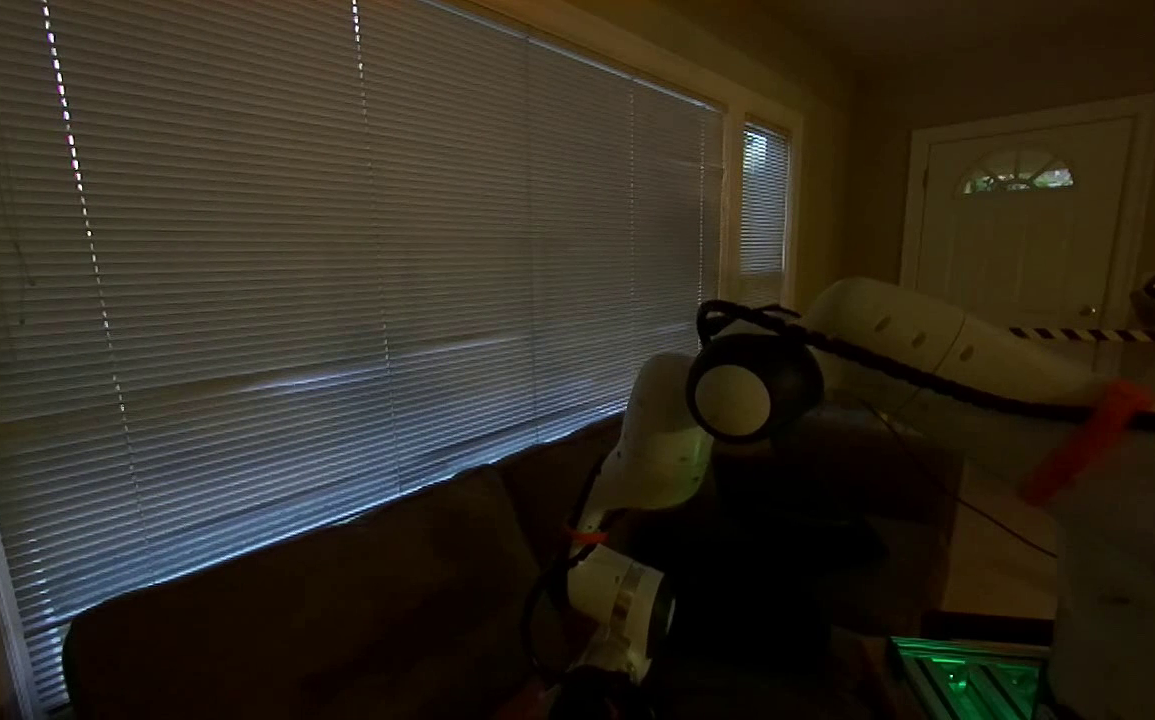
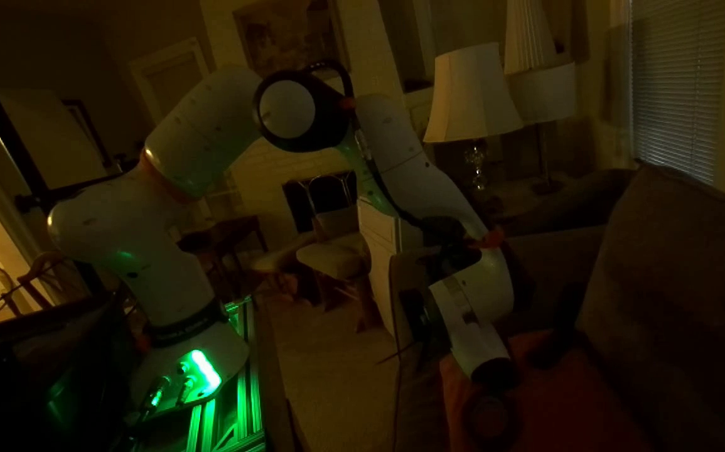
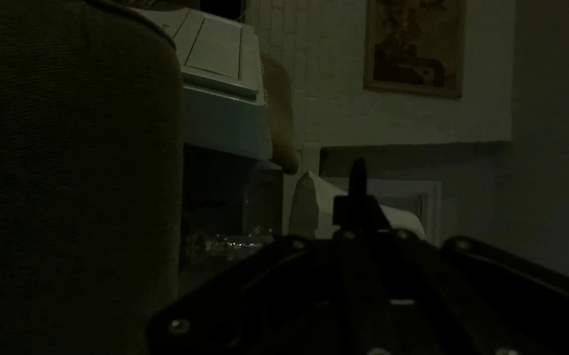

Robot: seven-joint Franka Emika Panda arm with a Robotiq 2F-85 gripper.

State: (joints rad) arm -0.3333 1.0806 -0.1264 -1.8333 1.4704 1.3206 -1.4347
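Note:
My gripper [image 3: 357,190] shows as a black shape in the lower right of the wrist view. Its fingers nearly meet in the middle, most likely on something thin that I can't make out. The wrist picture is very dark and turned on its side. Behind the fingertips, some way off, is a pale lampshade [image 3: 323,202] with a shiny glass lamp base [image 3: 235,244]. A sofa part [image 3: 77,162] fills the left of the wrist view. In an exterior view an orange cloth or cushion [image 2: 563,395] lies on the sofa beside the wrist. The fingers are out of the frame in one exterior view and too dark to make out in the other.
A brown sofa [image 1: 317,610] runs under the window blinds [image 1: 287,280]. Two lamps, one with a wide shade [image 2: 472,94], stand beyond the sofa. A white cabinet [image 2: 378,235] and a chair [image 2: 337,254] stand past it. The arm base [image 2: 193,370] glows green.

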